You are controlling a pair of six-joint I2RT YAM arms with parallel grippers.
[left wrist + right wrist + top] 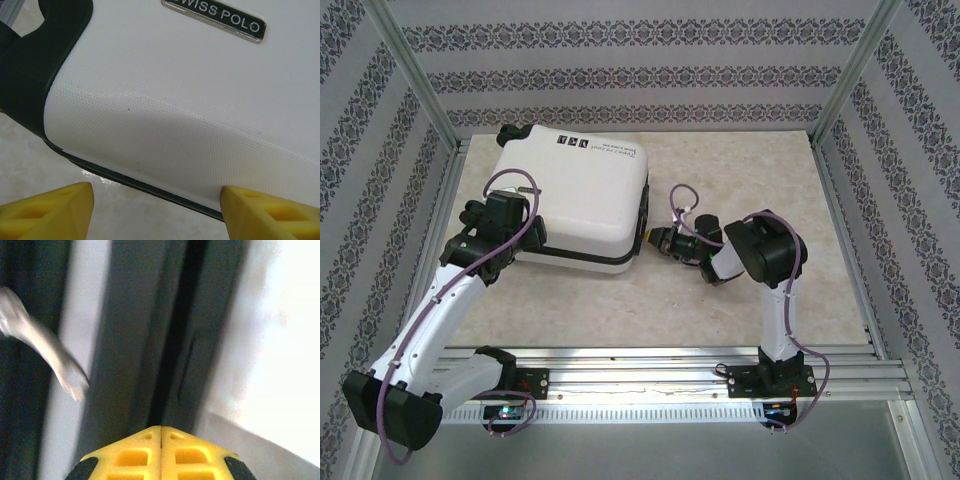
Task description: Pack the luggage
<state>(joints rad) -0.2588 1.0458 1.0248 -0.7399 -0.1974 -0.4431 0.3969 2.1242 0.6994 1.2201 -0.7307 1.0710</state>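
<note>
The luggage (570,195) lies closed and flat on the table at the back left, white shell up, logo marks near its far edge. My left gripper (523,243) is at its near left corner. In the left wrist view the yellow fingers (50,210) stand wide open, facing the white shell (165,100) and its dark zipper seam (150,187). My right gripper (650,238) is shut, its tip against the luggage's right side. In the right wrist view the closed jaws of that gripper (161,430) point at the dark band (150,340) between the white shell halves (280,340).
Patterned walls and metal posts (415,75) enclose the beige table (760,180). Free room lies to the right of the luggage. Mounting rails (650,375) run along the near edge. A blurred silvery piece (50,360) hangs at the left of the right wrist view.
</note>
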